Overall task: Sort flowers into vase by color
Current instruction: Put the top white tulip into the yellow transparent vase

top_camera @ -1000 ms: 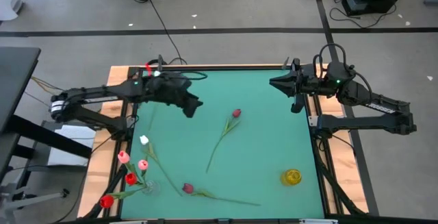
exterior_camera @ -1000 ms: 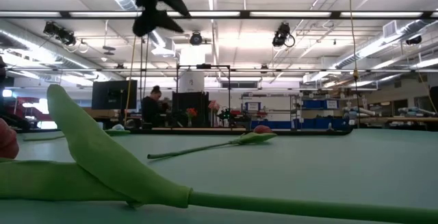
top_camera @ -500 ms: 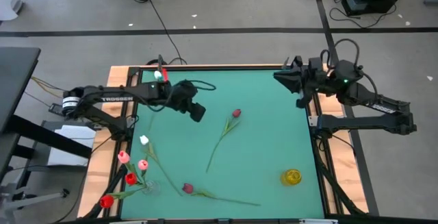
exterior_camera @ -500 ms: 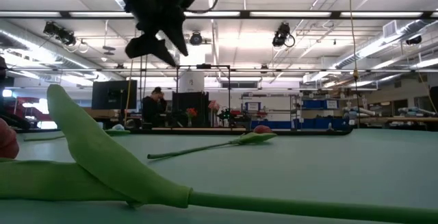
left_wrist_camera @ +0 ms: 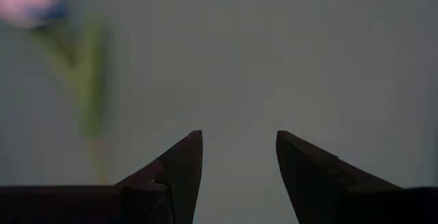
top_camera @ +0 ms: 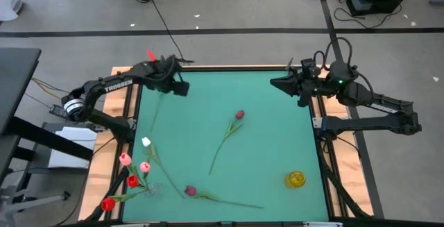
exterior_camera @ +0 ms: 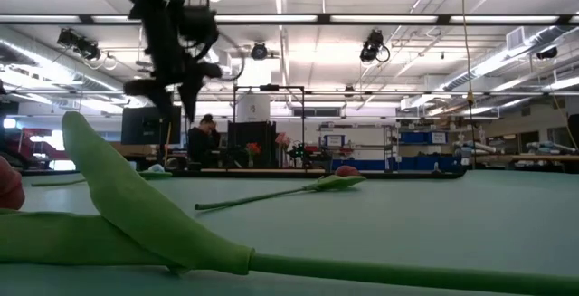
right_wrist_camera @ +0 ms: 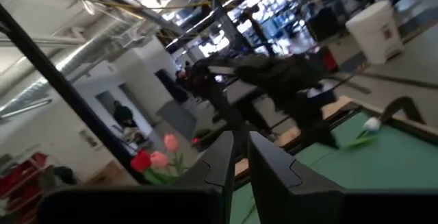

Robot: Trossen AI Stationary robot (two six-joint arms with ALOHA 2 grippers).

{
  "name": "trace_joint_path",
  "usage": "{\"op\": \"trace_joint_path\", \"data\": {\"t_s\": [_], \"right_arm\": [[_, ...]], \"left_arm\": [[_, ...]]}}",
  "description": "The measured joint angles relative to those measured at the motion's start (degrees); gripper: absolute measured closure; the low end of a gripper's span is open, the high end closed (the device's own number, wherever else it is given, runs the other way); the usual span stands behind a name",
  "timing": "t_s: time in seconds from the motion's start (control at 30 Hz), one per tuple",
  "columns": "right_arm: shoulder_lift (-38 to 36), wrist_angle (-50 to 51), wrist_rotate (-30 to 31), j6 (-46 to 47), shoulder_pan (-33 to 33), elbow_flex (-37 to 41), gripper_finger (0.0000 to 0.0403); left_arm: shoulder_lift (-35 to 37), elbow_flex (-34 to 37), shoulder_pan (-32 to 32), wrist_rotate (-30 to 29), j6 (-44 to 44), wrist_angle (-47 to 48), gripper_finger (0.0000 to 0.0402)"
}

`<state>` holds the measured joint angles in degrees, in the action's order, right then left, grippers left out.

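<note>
Mat [top_camera: 270, 126]: flowers [top_camera: 227, 135] apart from left pincer [top_camera: 182, 88]

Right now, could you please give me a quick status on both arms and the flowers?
Left gripper open, empty, far-left corner. Right gripper empty, far-right edge. Red tulip lies mid-table; nothing blocks it.

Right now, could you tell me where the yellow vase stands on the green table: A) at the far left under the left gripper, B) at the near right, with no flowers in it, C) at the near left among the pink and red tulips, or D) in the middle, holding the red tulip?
B: the yellow vase stands alone near the table's near right corner, while the red tulip lies loose mid-table.
</note>
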<state>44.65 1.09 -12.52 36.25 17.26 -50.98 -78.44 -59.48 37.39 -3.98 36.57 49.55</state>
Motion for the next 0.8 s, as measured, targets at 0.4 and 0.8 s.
{"op": "trace_joint_path", "data": {"t_s": [0.4, 0.8], "right_arm": [[-2.4, 6.1, 1.0, 1.3, 0.0, 0.0, 0.0351], [-2.7, 6.1, 1.1, 1.1, 1.5, 0.0, 0.0351]], "left_arm": [[-0.6, 12.5, 10.8, -1.0, 1.4, -1.4, 0.0210], [-1.5, 20.3, 13.3, -4.4, 2.7, -10.6, 0.0274]]}}
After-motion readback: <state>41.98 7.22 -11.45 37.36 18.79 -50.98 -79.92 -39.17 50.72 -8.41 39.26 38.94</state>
